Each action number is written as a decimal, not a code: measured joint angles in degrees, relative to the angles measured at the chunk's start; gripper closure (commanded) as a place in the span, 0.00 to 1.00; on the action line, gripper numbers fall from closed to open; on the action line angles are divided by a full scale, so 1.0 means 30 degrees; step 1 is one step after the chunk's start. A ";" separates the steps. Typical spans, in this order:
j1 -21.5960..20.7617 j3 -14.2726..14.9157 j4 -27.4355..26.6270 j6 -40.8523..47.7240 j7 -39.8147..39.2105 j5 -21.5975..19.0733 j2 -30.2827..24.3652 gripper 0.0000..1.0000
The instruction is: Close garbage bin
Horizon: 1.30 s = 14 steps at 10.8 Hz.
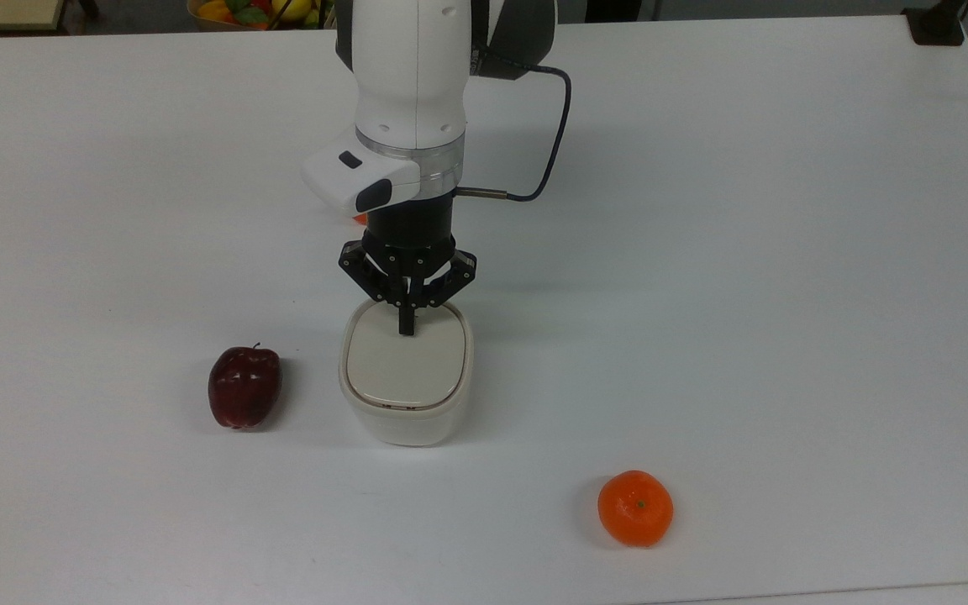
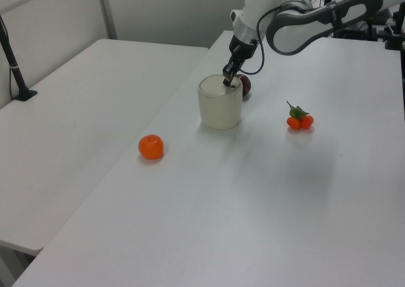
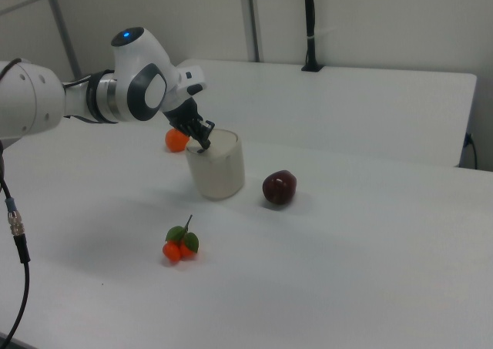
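lid: [image 1: 402,361] looks flat on the garbage bin [image 1: 404,420], basically closed
gripper: [image 1: 406,329] fingers pinched together, tip pressing the lid's far edge
left: probably just lifting off

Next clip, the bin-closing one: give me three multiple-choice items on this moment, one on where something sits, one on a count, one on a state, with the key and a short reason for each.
1. In the top view, where is the apple relative to the garbage bin?
A. on the top view's left
B. on the top view's right
C. on the lid

2. How many loose single oranges lie on the table in the top view?
A. none
B. one
C. three

3. How does the bin's lid stand?
A. propped upright
B. removed and lying on the table
C. lying flat on the rim

Key: 1 A, the apple lies on the top view's left of the garbage bin. 2 B, one orange lies on the table. 3 C, the lid lies level, with the gripper at its far edge.
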State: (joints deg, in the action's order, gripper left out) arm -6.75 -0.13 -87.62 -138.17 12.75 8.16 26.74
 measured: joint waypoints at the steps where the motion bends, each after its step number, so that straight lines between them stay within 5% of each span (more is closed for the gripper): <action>1: 0.0000 0.0000 0.0011 0.0000 0.0000 0.0003 0.0008 1.00; 14: -0.0016 -0.0001 0.0279 0.0180 0.0000 0.0004 -0.0152 1.00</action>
State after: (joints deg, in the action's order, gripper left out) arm -6.80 -0.13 -86.78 -137.63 12.75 8.17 26.28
